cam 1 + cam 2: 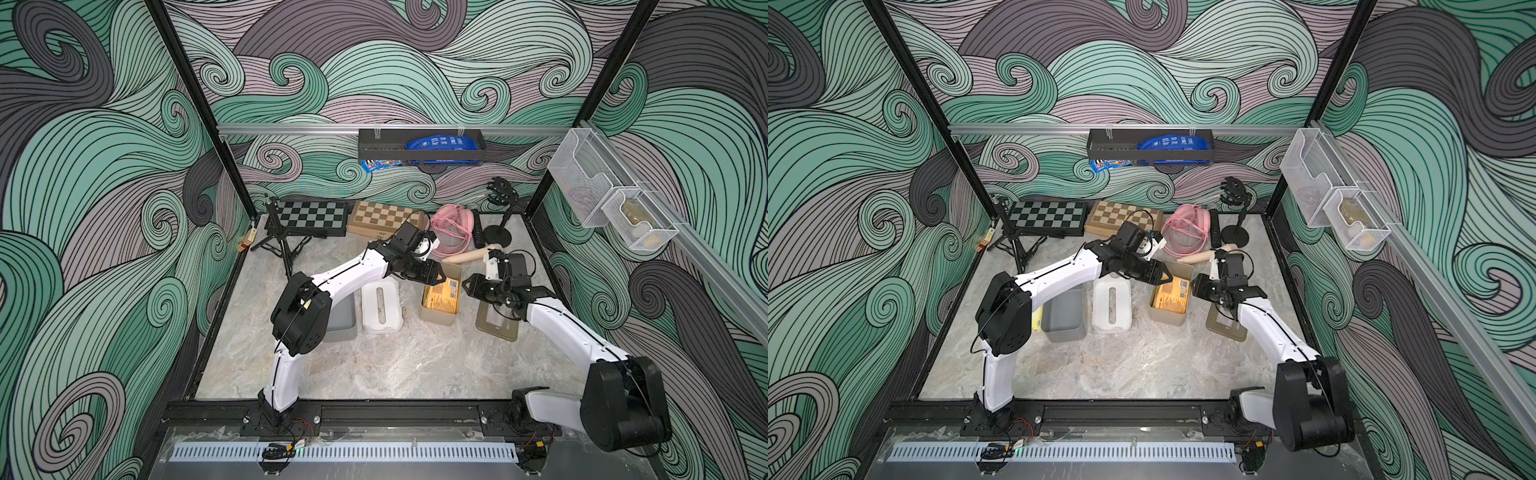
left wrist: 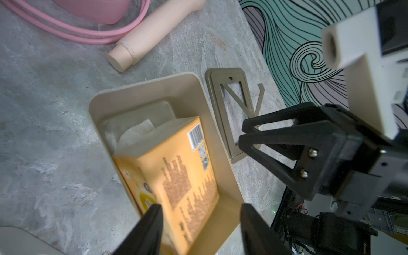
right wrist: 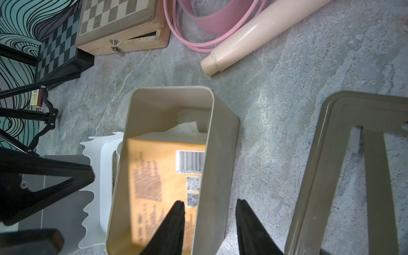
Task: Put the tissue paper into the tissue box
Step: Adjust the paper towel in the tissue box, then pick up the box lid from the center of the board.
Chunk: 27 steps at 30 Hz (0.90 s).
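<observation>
The tissue paper is an orange pack [image 1: 444, 297] [image 1: 1171, 297] lying tilted inside the open beige tissue box [image 1: 440, 318] [image 1: 1166, 319], a white sheet poking from its far end [image 2: 136, 132]. In the left wrist view my left gripper [image 2: 201, 220] stands open just above the pack's near end [image 2: 176, 167], touching nothing. My right gripper [image 3: 209, 202] is open and just outside the box's right wall [image 3: 220, 154], with neither finger inside. Both grippers are at the box in a top view, left [image 1: 440, 276] and right [image 1: 467, 286].
The box's beige lid [image 1: 496, 324] [image 3: 331, 154] lies flat under the right arm. A white lid [image 1: 380, 309] and a grey bin [image 1: 345, 324] sit left of the box. Behind are a rolling pin [image 1: 465, 255], a pink bag [image 1: 451, 230], two chessboards, a tripod and a black stand.
</observation>
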Tool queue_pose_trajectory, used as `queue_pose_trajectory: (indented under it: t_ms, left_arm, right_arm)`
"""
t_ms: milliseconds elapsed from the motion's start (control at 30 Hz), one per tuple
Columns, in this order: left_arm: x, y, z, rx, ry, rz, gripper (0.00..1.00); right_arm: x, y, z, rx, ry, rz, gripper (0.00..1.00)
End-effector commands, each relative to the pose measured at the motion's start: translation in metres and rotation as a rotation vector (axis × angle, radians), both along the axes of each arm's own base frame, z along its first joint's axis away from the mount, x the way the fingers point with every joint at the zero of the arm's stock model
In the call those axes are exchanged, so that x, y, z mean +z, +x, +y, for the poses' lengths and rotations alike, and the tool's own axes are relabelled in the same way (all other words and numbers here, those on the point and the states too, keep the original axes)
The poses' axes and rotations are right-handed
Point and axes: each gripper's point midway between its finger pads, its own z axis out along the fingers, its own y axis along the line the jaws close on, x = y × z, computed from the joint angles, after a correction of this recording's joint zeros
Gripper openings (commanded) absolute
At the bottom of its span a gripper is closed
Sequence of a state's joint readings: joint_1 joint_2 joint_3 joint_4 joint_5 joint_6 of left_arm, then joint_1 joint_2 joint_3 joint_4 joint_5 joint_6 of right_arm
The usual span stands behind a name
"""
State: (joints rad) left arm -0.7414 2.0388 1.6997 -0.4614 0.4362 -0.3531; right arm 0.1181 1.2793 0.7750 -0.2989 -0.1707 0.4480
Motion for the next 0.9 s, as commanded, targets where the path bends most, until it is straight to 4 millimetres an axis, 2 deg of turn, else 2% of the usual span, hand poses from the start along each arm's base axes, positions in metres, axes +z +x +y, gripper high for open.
queue_pose_trajectory:
  t_ms: [0, 100, 200, 333, 433, 467, 567, 633, 700, 800, 867]
  left_arm:
    - [-0.023, -0.002, 0.005, 0.018, 0.081, 0.038, 0.96]
    - [-0.024, 0.004, 0.010, 0.047, 0.111, 0.025, 0.98]
    - [0.001, 0.013, 0.014, 0.082, 0.100, -0.055, 0.99]
    - [0.053, 0.025, 0.021, 0.130, 0.061, -0.192, 0.99]
    - [0.095, 0.032, 0.031, 0.169, 0.022, -0.319, 0.99]
    - [0.104, 0.034, 0.037, 0.188, 0.015, -0.357, 0.99]
    - [0.120, 0.036, 0.055, 0.235, 0.010, -0.434, 0.99]
    - [0.119, 0.038, 0.066, 0.247, 0.023, -0.440, 0.99]
    - [0.112, 0.039, 0.077, 0.255, 0.045, -0.433, 0.99]
    - [0.104, 0.039, 0.087, 0.259, 0.069, -0.435, 0.99]
    - [0.102, 0.038, 0.092, 0.265, 0.075, -0.439, 0.99]
  right_arm:
    - [0.008, 0.006, -0.003, 0.000, -0.014, -0.019, 0.43]
    - [0.011, 0.008, -0.002, 0.002, -0.016, -0.024, 0.44]
    - [0.011, 0.008, -0.006, -0.008, -0.037, -0.026, 0.49]
    - [0.019, 0.010, -0.023, -0.053, -0.096, -0.048, 0.66]
    - [0.020, 0.009, -0.056, -0.174, -0.142, -0.030, 0.82]
    - [0.017, 0.007, -0.070, -0.223, -0.144, -0.016, 0.84]
    - [0.005, 0.000, -0.102, -0.325, -0.137, 0.032, 0.84]
    - [-0.003, -0.003, -0.110, -0.339, -0.138, 0.067, 0.83]
    - [-0.011, -0.003, -0.112, -0.334, -0.148, 0.095, 0.80]
    - [-0.019, 0.000, -0.109, -0.317, -0.136, 0.123, 0.68]
    - [-0.015, 0.004, -0.109, -0.310, -0.142, 0.114, 0.57]
